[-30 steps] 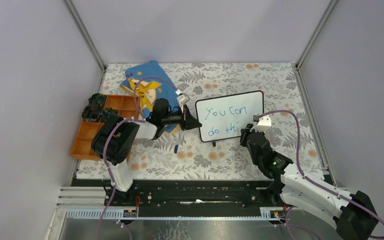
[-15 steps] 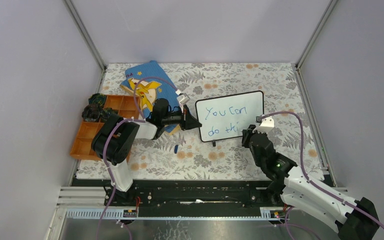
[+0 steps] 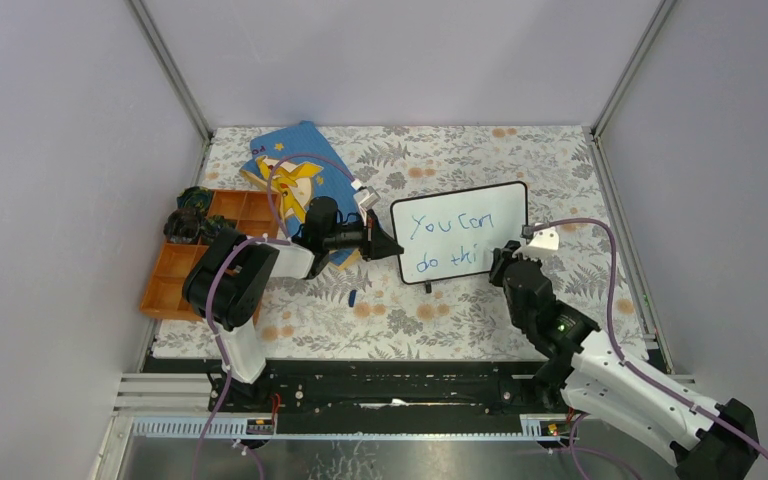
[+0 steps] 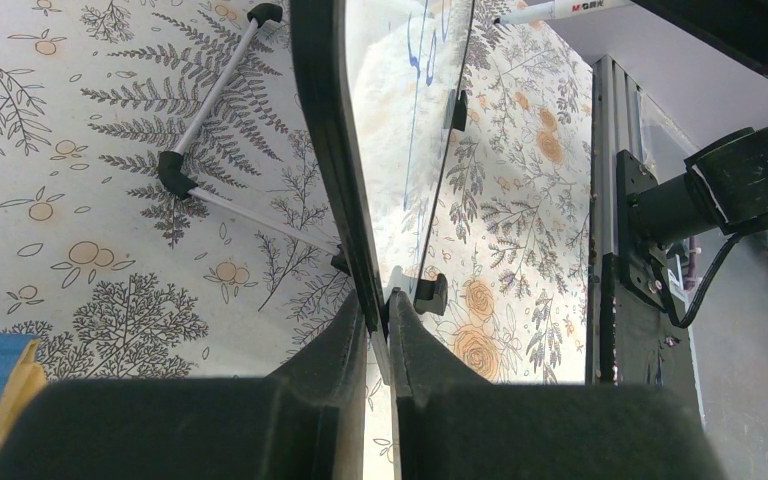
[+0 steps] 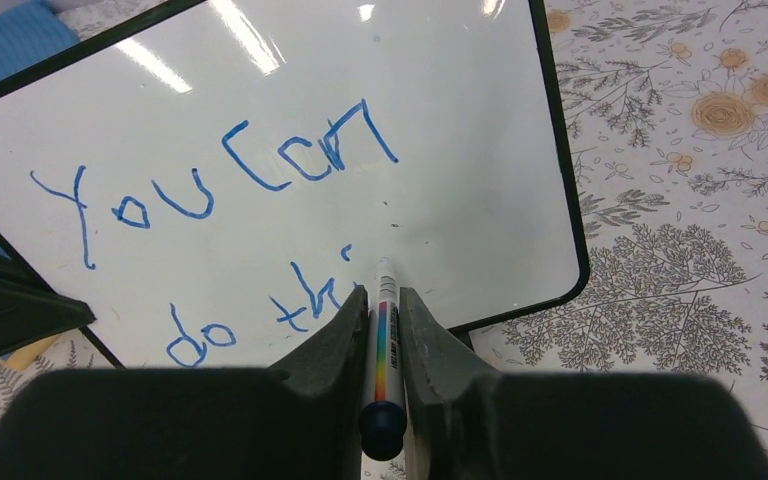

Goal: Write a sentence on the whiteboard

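Observation:
The whiteboard (image 3: 480,215) stands tilted mid-table, black-framed; it fills the right wrist view (image 5: 460,150). On it the sentence (image 3: 450,240) reads "You can" above "do thi" in blue (image 5: 210,180). My left gripper (image 3: 388,245) is shut on the board's left frame edge (image 4: 325,150), its jaws (image 4: 378,305) pinching the frame. My right gripper (image 3: 505,262) is shut on a white marker (image 5: 384,330) with a rainbow label and dark blue end. The marker's tip sits at the board just right of the "i"; I cannot tell whether it touches.
A blue picture book (image 3: 295,170) lies at the back left, partly under the left arm. An orange compartment tray (image 3: 175,275) with dark items sits by the left wall. A small blue piece (image 3: 352,297) lies on the floral cloth near the board's foot (image 3: 428,287).
The right wrist has shifted a little to the right along the board's lower line, marker still gripped. The left arm and the board have not moved.

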